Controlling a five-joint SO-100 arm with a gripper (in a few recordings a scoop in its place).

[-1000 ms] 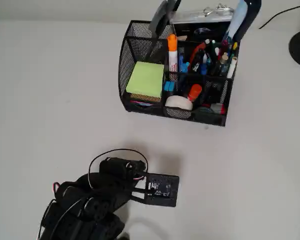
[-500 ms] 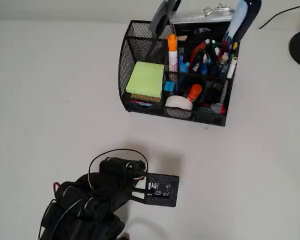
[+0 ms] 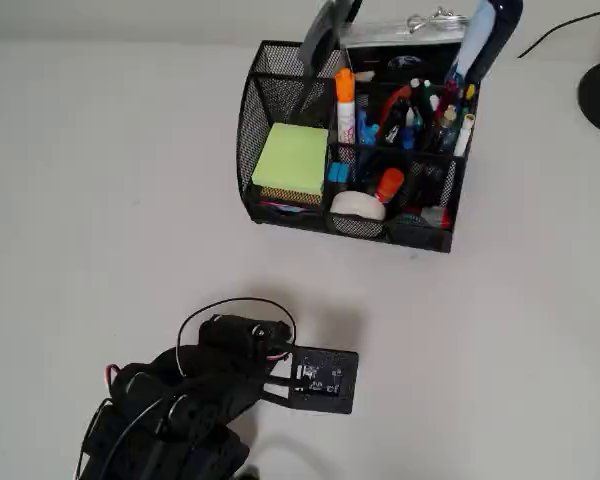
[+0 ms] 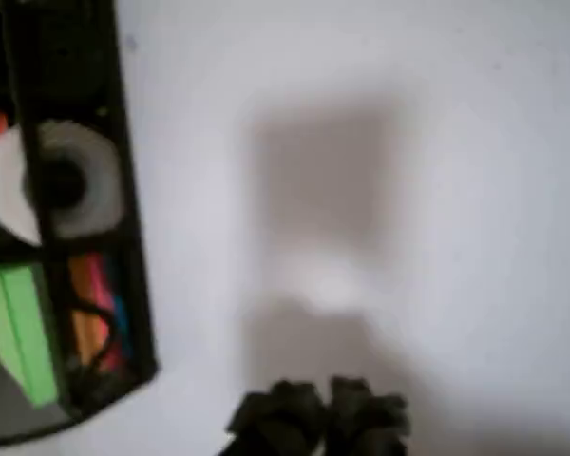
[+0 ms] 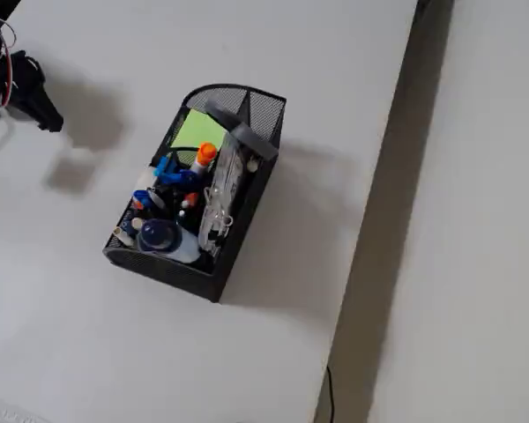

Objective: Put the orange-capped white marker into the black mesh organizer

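White table (image 3: 100, 180), black mesh organizer (image 3: 280, 215)

place: office desk | evidence: black mesh organizer (image 3: 280, 100) holding pens, sticky notes (image 3: 292, 158), tape roll (image 3: 358, 205) | surface: white table (image 3: 100, 180)

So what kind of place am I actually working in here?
Most likely an office desk or a tabletop workspace. A plain white table holds a black mesh organizer crammed with stationery: green sticky notes, a tape roll, pens, and the orange-capped white marker standing upright inside.
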